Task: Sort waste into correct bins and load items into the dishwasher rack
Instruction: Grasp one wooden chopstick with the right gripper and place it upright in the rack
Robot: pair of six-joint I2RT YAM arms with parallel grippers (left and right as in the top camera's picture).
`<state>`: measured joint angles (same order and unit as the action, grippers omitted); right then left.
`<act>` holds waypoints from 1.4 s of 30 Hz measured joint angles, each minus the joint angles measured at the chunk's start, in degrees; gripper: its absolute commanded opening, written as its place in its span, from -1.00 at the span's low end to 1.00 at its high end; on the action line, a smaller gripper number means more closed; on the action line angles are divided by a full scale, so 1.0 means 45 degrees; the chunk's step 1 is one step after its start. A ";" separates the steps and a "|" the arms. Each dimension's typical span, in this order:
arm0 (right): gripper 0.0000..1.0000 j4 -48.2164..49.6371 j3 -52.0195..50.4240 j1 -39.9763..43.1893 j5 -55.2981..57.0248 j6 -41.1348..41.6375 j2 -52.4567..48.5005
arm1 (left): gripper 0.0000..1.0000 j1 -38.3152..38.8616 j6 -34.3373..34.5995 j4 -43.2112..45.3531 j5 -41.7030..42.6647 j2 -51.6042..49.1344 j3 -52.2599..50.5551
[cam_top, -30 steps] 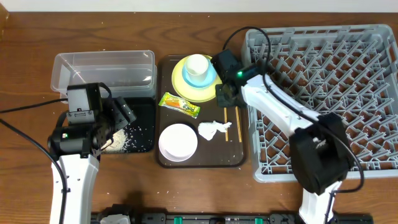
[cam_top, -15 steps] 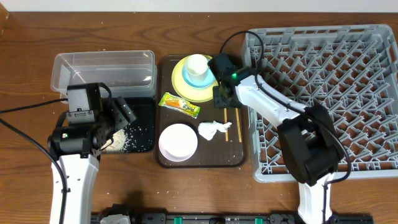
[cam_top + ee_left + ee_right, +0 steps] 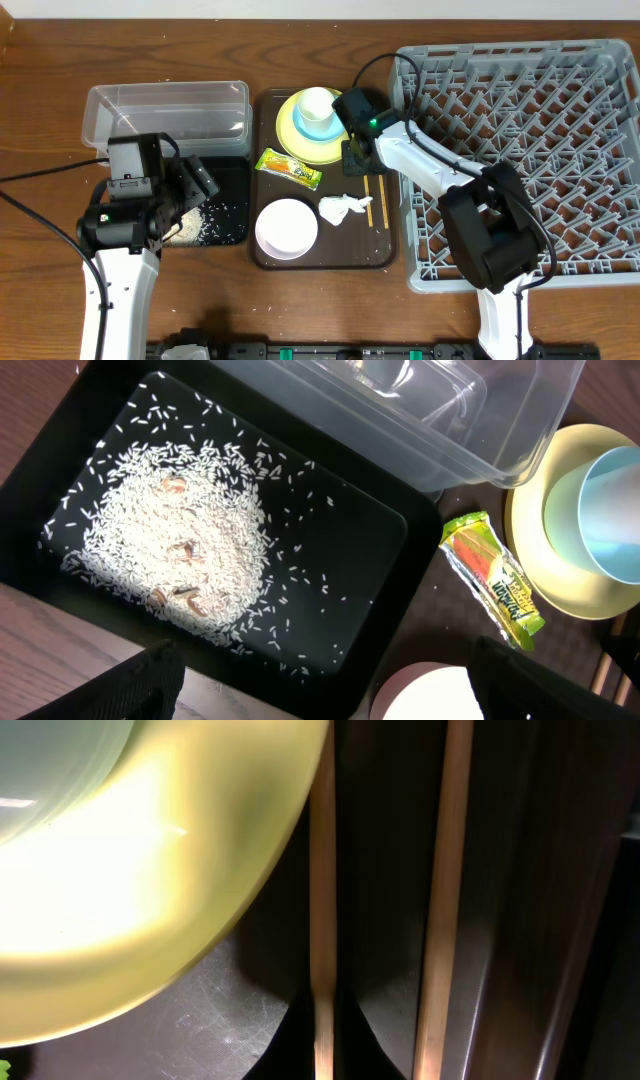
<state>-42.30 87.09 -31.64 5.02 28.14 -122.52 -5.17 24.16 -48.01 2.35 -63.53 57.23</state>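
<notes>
Lowered beside the plate (image 3: 120, 870), your right gripper (image 3: 322, 1045) is pinching fully shut on one chopstick (image 3: 322, 870), so dish loading is starting. Your left gripper (image 3: 340, 685) is hovering wide open, empty.

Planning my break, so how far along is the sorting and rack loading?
Done: rice lies in the black tray. In hand: right tool pinches one chopstick. Left: wrapper, tissue, plate, blue bowl, cup, white bowl sit on the brown tray; rack holds nothing.
</notes>
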 measured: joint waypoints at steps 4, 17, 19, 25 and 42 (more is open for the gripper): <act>-0.98 -0.0155 0.0073 0.0000 -0.0005 0.0029 0.0029 | 0.86 0.0000 0.0000 -0.0005 0.0000 0.0000 0.0000; -0.97 -0.1389 0.0408 0.0253 0.0670 -0.0767 0.4318 | 0.86 0.0000 0.0000 -0.0005 0.0005 0.0000 0.0000; -0.98 -0.2001 0.0457 0.0486 0.1253 -0.1073 0.5047 | 0.86 0.0000 0.0000 0.0000 0.0005 0.0000 0.0000; -0.98 -0.2987 0.0457 0.1700 0.2361 -0.2084 0.5814 | 0.86 0.0000 0.0000 -0.0005 0.0005 0.0000 0.0000; -0.92 -0.3070 0.0131 0.3351 0.1943 -0.3842 0.5013 | 0.87 0.0000 0.0000 0.0000 0.0000 0.0000 0.0000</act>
<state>-56.12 87.68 -16.56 13.76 10.85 -99.96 -5.17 24.16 -48.01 2.35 -63.53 57.23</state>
